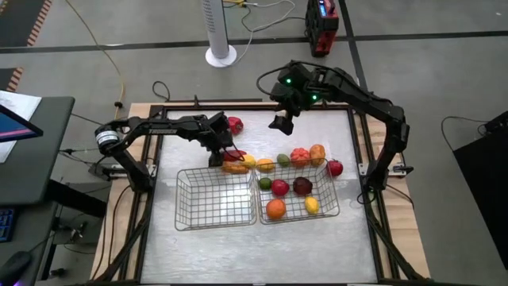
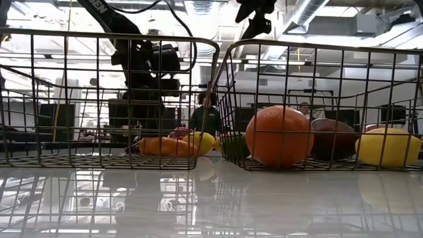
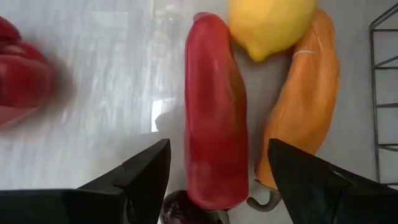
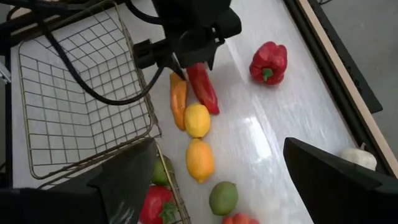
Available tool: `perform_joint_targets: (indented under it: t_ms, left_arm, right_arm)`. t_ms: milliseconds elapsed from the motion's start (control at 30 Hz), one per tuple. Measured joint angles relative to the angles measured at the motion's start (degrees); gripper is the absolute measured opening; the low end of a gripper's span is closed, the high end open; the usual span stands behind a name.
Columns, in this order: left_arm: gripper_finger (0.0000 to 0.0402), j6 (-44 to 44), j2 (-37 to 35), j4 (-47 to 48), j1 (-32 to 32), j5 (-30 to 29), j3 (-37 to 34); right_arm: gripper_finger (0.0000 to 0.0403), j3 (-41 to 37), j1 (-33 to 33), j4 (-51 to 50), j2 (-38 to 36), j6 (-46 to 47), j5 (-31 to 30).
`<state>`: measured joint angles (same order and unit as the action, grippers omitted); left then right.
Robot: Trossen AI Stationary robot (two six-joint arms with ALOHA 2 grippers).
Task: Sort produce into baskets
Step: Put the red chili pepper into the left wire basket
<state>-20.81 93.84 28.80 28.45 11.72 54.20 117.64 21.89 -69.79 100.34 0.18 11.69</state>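
high: overhead, far | low: table-level | wrists: close, share red pepper (image 3: pixel 214 118)

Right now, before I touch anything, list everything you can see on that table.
left basket: one, silver wire, empty
right basket: one, silver wire, beside it
basket produce: five, green, red, maroon, orange, yellow, in right basket
long peppers: two, red and orange, behind left basket
lemons: two, yellow, next to peppers
lime: one, green, behind right basket
bell pepper: one, red, alone, far side
whitish piece: one, table edge
left claw: open, over red long pepper
right claw: open, raised
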Motion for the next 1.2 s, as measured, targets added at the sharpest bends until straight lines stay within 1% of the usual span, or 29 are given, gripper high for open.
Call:
perform_joint_targets:
  t_ms: [67,233,333,433,600,700,833,900,1033,1100,1133,1200]
  left_arm:
    - [0.0256,-0.4,1.0,0.1,0.0,-0.3,0.0]
    - [0.0256,0.5,4.1,1.6,0.0,-3.3,0.0]
    - [0.0251,0.8,4.6,1.6,-0.3,-3.7,0.0]
    - [0.0227,1.0,4.6,0.7,-0.8,-4.2,0.0]
    - [0.0159,1.3,4.1,0.0,-1.0,-4.3,0.0]
    - [0.0123,2.6,2.8,2.3,-0.7,-4.2,0.3]
    - [0.0122,3.4,-1.6,6.0,1.3,-3.5,3.3]
    - [0.0122,4.4,-4.6,7.5,2.7,-0.6,5.2]
    - [0.0140,6.4,-12.7,10.7,4.2,12.0,8.1]
    - [0.0148,7.8,-16.7,12.5,2.8,18.3,8.1]
    - [0.0150,8.6,-18.5,13.4,1.6,20.1,7.7]
    - [0.0150,11.2,-21.4,16.3,-1.9,20.8,7.0]
  right_arm:
    - [0.0377,0.0,-0.6,0.2,0.0,0.0,-0.6]
    - [0.0377,0.0,-1.7,0.4,0.0,0.0,-2.2]
    - [0.0377,0.0,-1.7,0.6,0.0,1.0,-2.7]
    - [0.0377,0.0,-1.7,0.6,0.0,1.5,-2.8]
    - [0.0377,0.0,-2.0,0.6,0.0,1.8,-2.8]
    - [0.0377,0.0,-2.4,0.5,0.0,1.8,-2.8]
    - [0.0377,0.0,-2.3,-0.3,0.0,0.8,-2.8]
    - [0.0377,0.0,-2.2,-0.8,0.0,-0.2,-2.8]
    - [0.0377,0.0,-1.0,-1.5,0.0,-1.5,-2.8]
    - [0.0377,0.0,-0.1,-2.4,0.0,-2.1,-2.8]
    - [0.0377,0.0,0.6,-2.9,-0.2,-2.4,-2.8]
    - [0.0377,0.0,1.7,-3.4,-0.5,-2.9,-2.8]
